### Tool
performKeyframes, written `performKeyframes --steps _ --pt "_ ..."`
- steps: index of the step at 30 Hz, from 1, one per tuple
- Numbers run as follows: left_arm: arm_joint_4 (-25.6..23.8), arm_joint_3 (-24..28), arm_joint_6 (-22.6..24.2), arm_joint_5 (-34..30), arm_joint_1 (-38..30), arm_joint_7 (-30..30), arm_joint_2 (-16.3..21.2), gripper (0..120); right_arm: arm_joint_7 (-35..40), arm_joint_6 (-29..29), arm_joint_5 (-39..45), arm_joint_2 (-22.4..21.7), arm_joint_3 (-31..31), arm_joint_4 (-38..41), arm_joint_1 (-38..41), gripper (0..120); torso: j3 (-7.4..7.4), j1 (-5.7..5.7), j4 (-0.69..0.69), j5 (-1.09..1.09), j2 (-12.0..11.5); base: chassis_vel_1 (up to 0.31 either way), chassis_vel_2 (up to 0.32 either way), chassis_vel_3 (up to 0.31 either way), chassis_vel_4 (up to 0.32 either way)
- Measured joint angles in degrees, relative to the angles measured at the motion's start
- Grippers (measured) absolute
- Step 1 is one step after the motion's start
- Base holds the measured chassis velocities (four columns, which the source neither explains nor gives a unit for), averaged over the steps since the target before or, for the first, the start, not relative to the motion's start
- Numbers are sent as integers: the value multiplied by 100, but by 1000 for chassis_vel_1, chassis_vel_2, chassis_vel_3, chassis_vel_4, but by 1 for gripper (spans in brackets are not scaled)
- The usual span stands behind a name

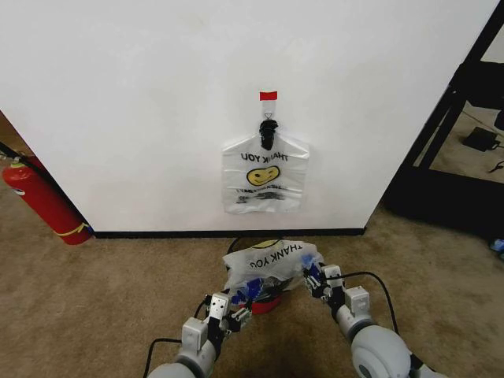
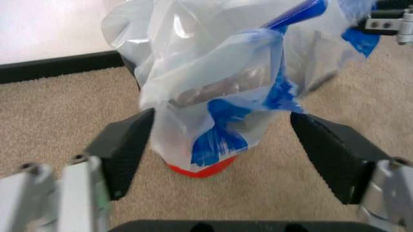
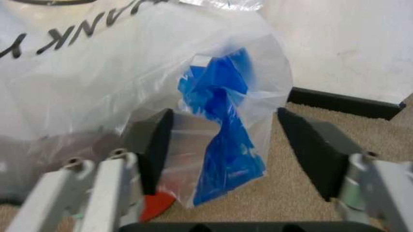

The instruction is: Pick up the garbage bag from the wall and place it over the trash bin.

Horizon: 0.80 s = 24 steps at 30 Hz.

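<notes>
A translucent white garbage bag (image 1: 272, 262) with a yellow smiley and "THANK YOU" print lies draped over the trash bin (image 1: 268, 304), whose red base peeks out below. It has blue patches (image 2: 219, 140). My left gripper (image 1: 236, 313) is low at the bin's left side, and my right gripper (image 1: 316, 277) is at its right side. Both stand open with a fold of the bag between their fingers (image 2: 125, 150) (image 3: 310, 145), touching nothing firmly. A second such bag (image 1: 265, 173) hangs from a black hook (image 1: 268, 132) on the wall (image 1: 142, 94), under a red tape strip (image 1: 268, 95).
A red fire extinguisher (image 1: 43, 201) leans at the wall's left end. A black metal frame (image 1: 461, 94) and dark gear on the floor stand to the right of the wall's corner. Beige carpet (image 1: 102, 299) spreads around the bin, and black cables trail behind my arms.
</notes>
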Motion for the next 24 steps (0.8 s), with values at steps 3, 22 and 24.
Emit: performKeyframes --steps 3,22,24 --pt "-105 -90 -15 104 241 26 27 97 -41 1 -62 -43 -12 31 -52 77 0 0 -1 1 0 0 0 0 0" --pt "-1082 -784 -30 71 931 27 30 100 -312 172 -258 -401 253 724 -693 100 0 0 1 0 0 0 0 0 0" --pt "-1188 -881 66 -243 739 -56 47 100 -410 318 -345 -388 368 773 -822 100 0 0 1 0 0 0 0 0 0"
